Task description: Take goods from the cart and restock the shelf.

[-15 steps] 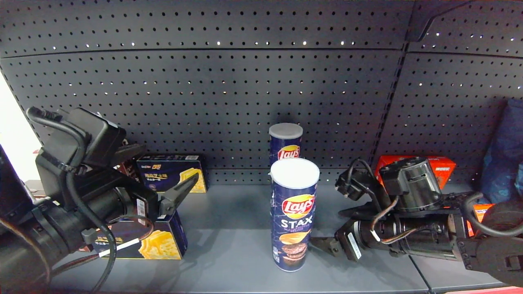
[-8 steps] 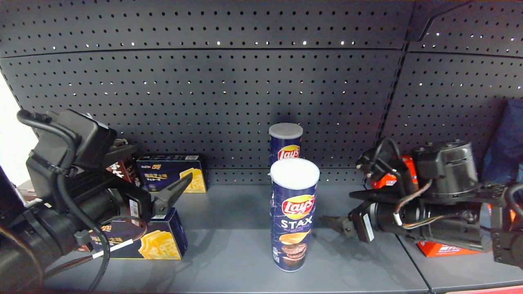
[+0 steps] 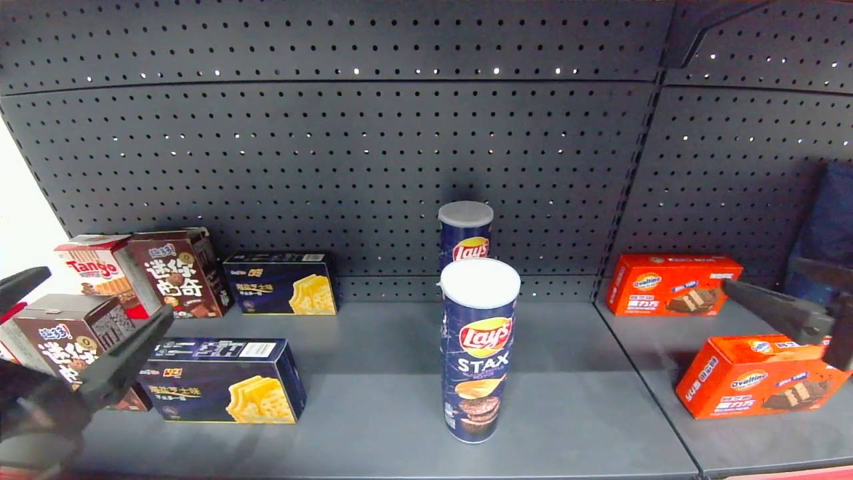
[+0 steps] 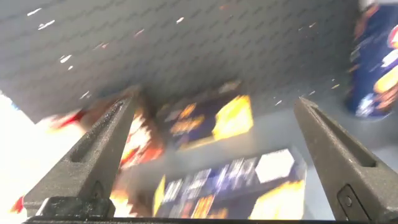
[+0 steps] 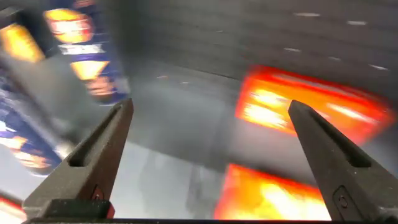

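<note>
Shelf (image 3: 373,400): grey board with perforated back wall.
Front chip can (image 3: 480,347): upright in middle of shelf, near front edge.
Back chip can (image 3: 466,233): upright just behind, close to wall.
Front blue box (image 3: 226,380): lying left of front can.
Back blue box (image 3: 283,283): by wall, behind front blue box.
Back orange box (image 3: 673,283): at right, by wall.
Front orange box (image 3: 760,377): nearer front, turned askew.
Left gripper (image 4: 214,102): at left end of shelf, jaws wide apart, empty.
Right gripper (image 5: 211,104): at right end near orange boxes, jaws wide apart, empty.

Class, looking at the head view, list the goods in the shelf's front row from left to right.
red-and-white box → brown box → blue cracker box → front chips can → front orange box
</note>
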Tool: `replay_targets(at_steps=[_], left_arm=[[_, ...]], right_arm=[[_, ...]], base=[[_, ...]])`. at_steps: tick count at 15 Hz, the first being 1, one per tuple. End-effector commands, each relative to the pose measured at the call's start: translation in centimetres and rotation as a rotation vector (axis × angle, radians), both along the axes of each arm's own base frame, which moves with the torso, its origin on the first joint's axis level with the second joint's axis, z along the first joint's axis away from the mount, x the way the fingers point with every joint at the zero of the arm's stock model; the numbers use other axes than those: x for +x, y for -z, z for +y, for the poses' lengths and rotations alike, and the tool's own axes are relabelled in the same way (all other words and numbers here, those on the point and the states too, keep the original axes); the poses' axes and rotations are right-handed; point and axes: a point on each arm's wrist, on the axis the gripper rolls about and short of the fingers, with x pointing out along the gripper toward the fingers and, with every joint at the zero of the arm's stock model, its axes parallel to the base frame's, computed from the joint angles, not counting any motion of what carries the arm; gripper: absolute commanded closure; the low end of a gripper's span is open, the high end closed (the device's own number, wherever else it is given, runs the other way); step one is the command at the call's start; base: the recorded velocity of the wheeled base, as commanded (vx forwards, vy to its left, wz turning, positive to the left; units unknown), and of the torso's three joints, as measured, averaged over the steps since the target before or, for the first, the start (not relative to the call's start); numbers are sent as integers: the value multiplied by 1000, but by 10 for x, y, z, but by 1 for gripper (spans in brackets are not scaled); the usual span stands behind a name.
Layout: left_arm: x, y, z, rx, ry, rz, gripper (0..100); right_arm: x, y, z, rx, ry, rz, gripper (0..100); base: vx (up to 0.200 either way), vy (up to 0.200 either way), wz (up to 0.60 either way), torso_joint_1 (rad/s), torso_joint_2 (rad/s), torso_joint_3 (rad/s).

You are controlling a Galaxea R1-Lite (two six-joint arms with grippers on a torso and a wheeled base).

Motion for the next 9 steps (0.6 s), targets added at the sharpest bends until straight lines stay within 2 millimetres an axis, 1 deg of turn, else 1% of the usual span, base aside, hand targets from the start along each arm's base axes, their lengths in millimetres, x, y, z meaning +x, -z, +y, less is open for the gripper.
replay_targets(at_steps=[1, 2, 4, 6, 7, 8, 9], left_arm=[[-59, 54, 22, 3, -105, -24, 0], [-69, 68, 25, 31, -121, 2, 0], [-95, 96, 33, 128, -129, 68, 0], [-113, 118, 38, 175, -129, 66, 0], [-116, 118, 39, 165, -123, 54, 0], [-116, 118, 39, 158, -123, 51, 0], [-116, 118, 39, 156, -122, 54, 0]], right_arm=[[-89, 51, -30, 14, 244, -130, 0], [-102, 66, -32, 13, 290, -149, 0], [-129, 102, -30, 11, 351, -193, 0], [-147, 137, -29, 16, 374, -203, 0], [-145, 140, -30, 20, 432, -205, 0], [-145, 139, -31, 25, 458, -213, 0], [-144, 145, -31, 34, 458, -152, 0]], base=[[0, 0, 0, 0, 0, 0], [0, 0, 0, 0, 0, 0], [0, 0, 0, 0, 0, 0], [0, 0, 0, 0, 0, 0], [0, 0, 0, 0, 0, 0], [0, 0, 0, 0, 0, 0], [0, 0, 0, 0, 0, 0]])
